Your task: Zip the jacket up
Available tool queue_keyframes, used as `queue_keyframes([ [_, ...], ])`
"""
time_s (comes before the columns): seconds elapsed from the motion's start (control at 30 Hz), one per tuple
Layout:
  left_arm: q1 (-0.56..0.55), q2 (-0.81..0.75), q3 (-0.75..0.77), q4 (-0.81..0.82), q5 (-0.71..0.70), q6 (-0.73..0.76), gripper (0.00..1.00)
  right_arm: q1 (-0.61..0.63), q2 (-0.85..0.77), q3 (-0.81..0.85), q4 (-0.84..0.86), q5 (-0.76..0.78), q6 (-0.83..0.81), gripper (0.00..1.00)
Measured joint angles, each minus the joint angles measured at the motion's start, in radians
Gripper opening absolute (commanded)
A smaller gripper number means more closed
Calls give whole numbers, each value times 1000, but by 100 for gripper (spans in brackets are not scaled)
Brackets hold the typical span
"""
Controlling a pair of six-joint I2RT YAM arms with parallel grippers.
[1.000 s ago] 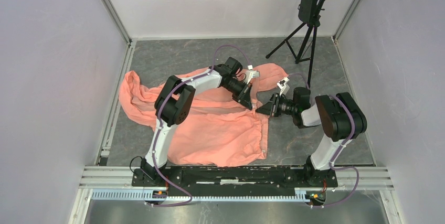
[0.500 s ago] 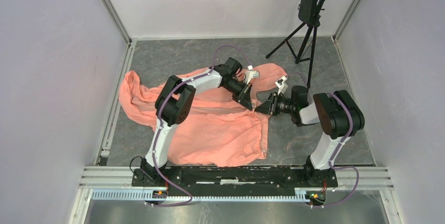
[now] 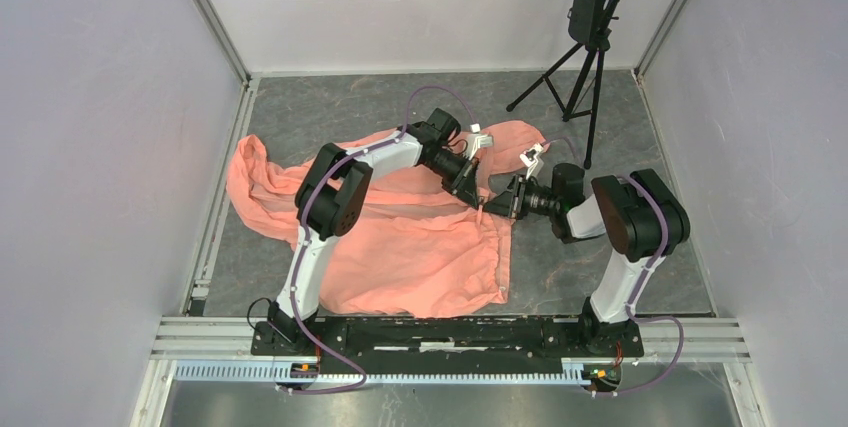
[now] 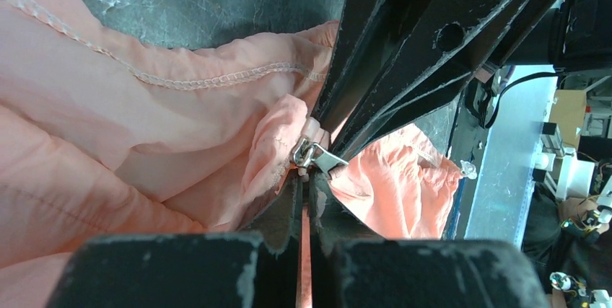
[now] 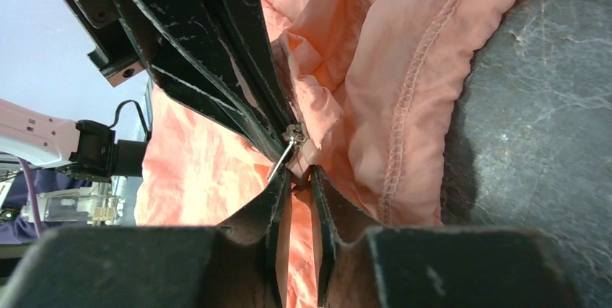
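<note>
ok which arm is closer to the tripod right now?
Right. The right arm lies just beside the tripod's nearest leg; the left arm stretches over the jacket, further left.

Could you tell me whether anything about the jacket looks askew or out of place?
Nothing looks damaged, but the jacket lies crumpled and skewed, one side heaped at the table's left edge. Around the zipper slider, where the left gripper and right gripper meet, the fabric is puckered into folds.
</note>
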Motion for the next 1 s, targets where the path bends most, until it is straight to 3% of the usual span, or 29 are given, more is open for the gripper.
queue_keyframes([
  [0.07, 2, 1, 0, 0, -3, 0, 12, 3, 5, 0, 13, -6, 8, 1],
  [0.23, 4, 1, 1, -1, -45, -11, 43, 8, 10, 0, 19, 0, 18, 0],
  [0.37, 5, -8, -7, 9, -107, -74, 54, 8, 11, 0, 18, 10, 18, 0],
  [0.63, 11, -231, -178, 82, -295, -266, 56, 20, 12, 0, 16, 25, 10, 0],
  [0.8, -9, -431, -396, 283, -409, -498, 53, 21, 12, 0, 16, 32, 3, 0],
  [1.0, -140, -433, -478, 379, -610, -676, 47, 21, 12, -3, 23, 31, 4, 0],
])
